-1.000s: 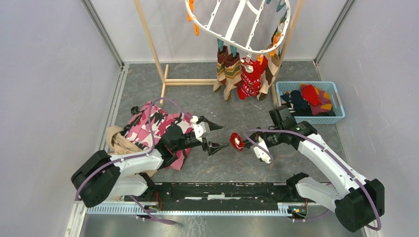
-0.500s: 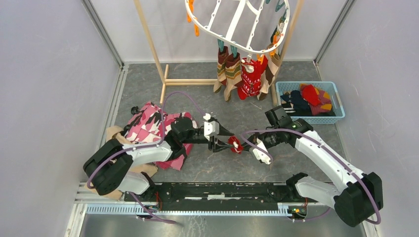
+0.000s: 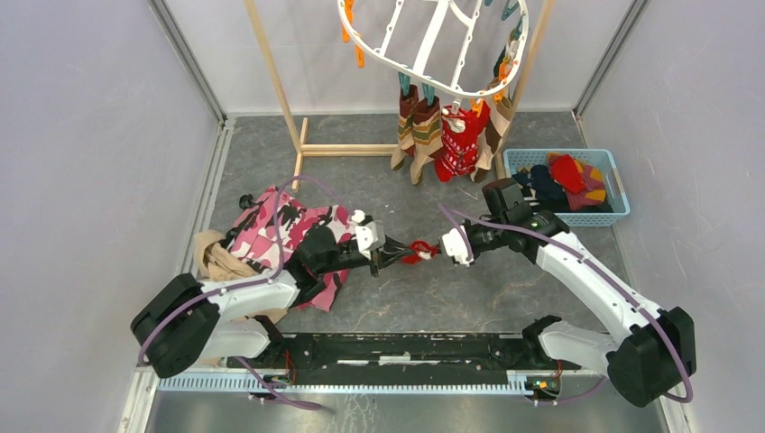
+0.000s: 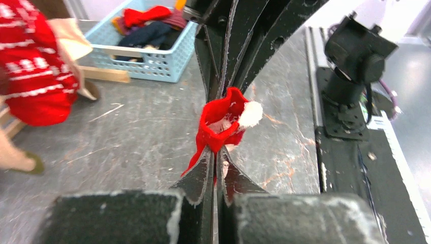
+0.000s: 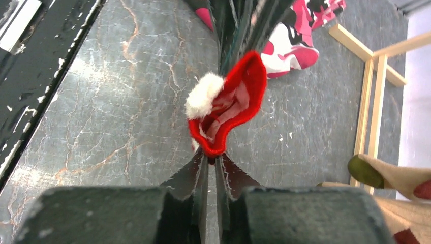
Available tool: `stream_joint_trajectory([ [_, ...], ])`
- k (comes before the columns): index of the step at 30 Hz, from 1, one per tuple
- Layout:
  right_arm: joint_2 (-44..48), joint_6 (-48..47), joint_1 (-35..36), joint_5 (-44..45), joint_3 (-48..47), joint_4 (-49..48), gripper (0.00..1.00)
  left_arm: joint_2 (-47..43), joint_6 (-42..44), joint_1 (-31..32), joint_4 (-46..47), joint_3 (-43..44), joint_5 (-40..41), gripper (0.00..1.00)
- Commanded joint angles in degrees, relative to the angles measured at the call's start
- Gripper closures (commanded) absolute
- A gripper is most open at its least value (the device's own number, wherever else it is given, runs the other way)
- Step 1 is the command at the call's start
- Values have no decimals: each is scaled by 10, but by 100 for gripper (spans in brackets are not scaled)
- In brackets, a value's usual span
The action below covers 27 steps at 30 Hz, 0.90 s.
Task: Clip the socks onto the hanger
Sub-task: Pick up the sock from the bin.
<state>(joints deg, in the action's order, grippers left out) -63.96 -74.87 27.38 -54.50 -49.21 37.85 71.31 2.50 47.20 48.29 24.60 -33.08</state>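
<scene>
- Top view: the left gripper [image 3: 390, 253] and the right gripper [image 3: 444, 245] meet tip to tip low over the table [image 3: 361, 180], near its middle. A small red sock [image 3: 417, 249] spans the gap between them. The hanger [image 3: 377, 59] hangs at the far side, well apart from both arms, with several hung socks [image 3: 442, 135] clipped along its near edge. Spare socks lie in the basket [image 3: 577, 217] on the right.
- Left wrist view: the left gripper's fingers are clenched on one end of the red sock. The sock bunches up just past the tips, with its white pompom to one side. The right gripper's tips touch the sock's far end.
- Right wrist view: the right gripper's fingers stand a sliver apart with the sock's edge at their tips. I cannot tell whether they grip it or merely touch it.
- Step in hand, as I judge it: a handover or re-grip of the red sock between the two arms, ahead of clipping.
- The next move likely calls for one gripper to hold the sock by its cuff and carry it up to a free clip. The other gripper would squeeze that clip open.
</scene>
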Motion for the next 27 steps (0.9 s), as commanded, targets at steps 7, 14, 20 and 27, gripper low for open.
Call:
stream_joint_trajectory([
  [7, -26, 210, 2, -12, -20, -120, 58, -82, -98, -1, 130, -79, 194, 98],
  [14, -2, 368, 1, -23, 36, -270, 32, -67, -140, 10, 128, -60, 225, 98],
  [20, 6, 485, 2, -4, 70, -373, 33, -48, -147, 45, 117, -35, 295, 98],
  [27, -1, 572, 2, 44, 90, -447, 51, -30, -150, 76, 118, -16, 360, 98],
])
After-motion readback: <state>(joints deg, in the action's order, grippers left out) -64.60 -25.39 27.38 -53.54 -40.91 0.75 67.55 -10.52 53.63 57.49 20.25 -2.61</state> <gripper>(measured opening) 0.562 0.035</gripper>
